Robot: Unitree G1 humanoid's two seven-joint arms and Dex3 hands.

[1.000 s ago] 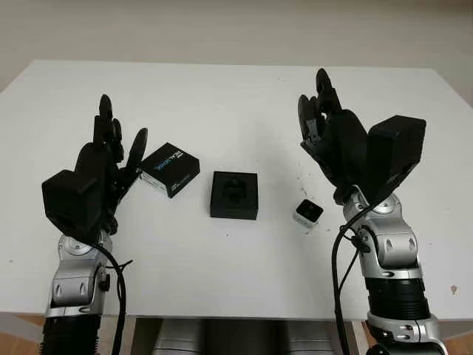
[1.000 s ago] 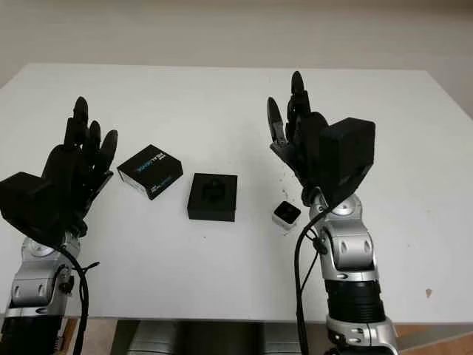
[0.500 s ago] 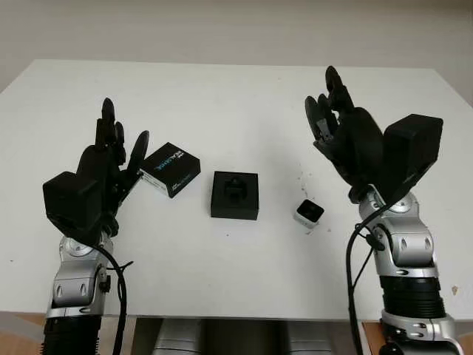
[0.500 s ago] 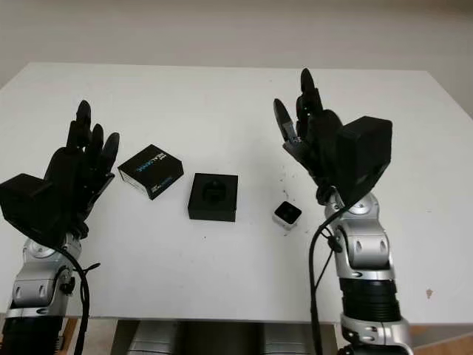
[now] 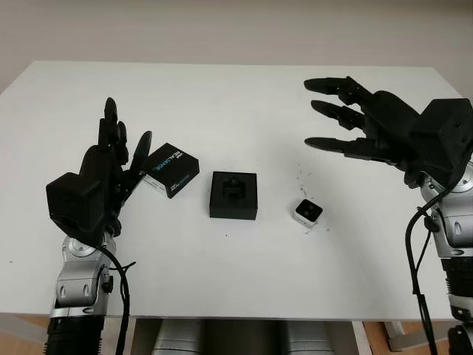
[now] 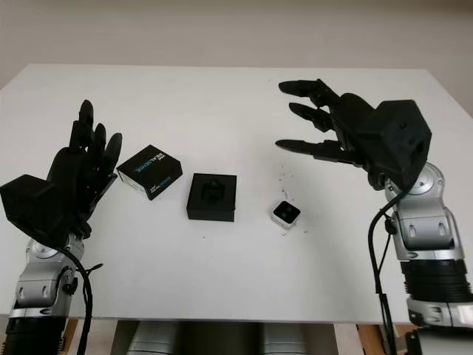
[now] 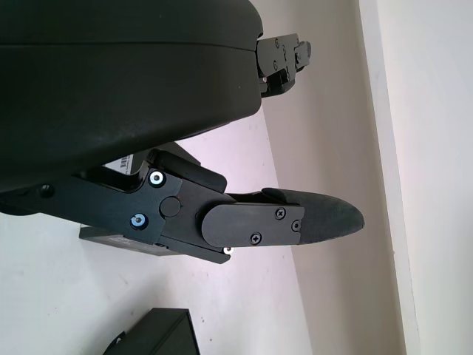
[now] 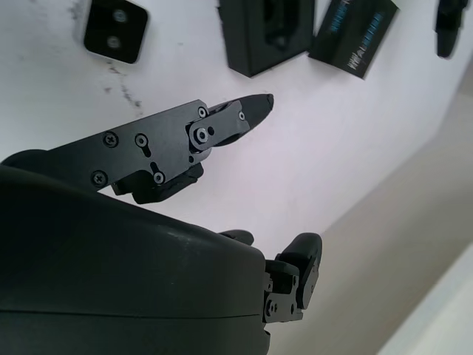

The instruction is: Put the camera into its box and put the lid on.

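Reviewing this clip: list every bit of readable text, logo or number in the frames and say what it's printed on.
Flat black box lid with white and blue print: "REALSENSE" on its top, with smaller lettering too blurred to read.
Small white-bodied camera with a black front: no readable text.
Open black box with a moulded insert: no text.
White table: no marks to read.

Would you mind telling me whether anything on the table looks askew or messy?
The black printed lid lies turned at an angle, unlike the squarely set open black box. Small dark specks dot the white table just beyond the small white camera.
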